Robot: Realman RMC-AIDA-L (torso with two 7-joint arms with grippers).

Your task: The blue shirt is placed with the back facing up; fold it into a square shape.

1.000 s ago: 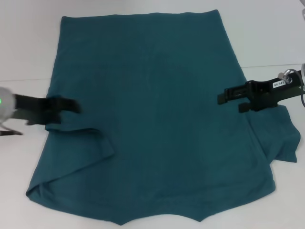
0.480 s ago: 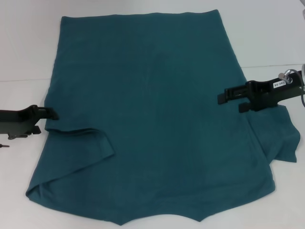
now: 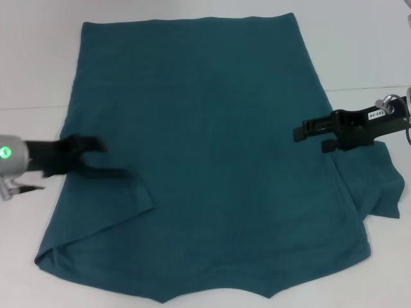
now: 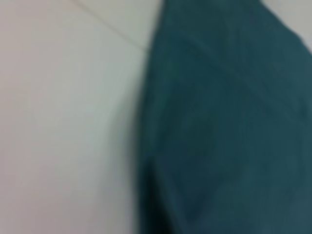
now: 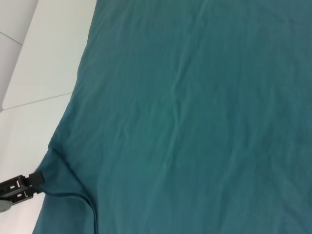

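Note:
The blue shirt [image 3: 205, 160] lies spread flat on the white table [image 3: 32, 77], hem at the far side. Its left sleeve [image 3: 122, 192] is folded in over the body; its right sleeve [image 3: 385, 186] sticks out sideways. My left gripper [image 3: 93, 146] is blurred with motion, just above the shirt's left edge by the folded sleeve. It also shows in the right wrist view [image 5: 36, 178] at the cloth's edge. My right gripper [image 3: 298, 133] hovers over the shirt's right edge above the right sleeve. The left wrist view shows only the shirt [image 4: 219, 122] [image 5: 195, 97] and table.
Bare white table surrounds the shirt on the left, right and far side. A seam line in the table [image 3: 359, 88] runs across behind the right arm. The shirt's near edge reaches the bottom of the head view.
My left gripper drew back left off the shirt half a second ago, then swung right onto the shirt's left edge. The right arm and the shirt have not moved.

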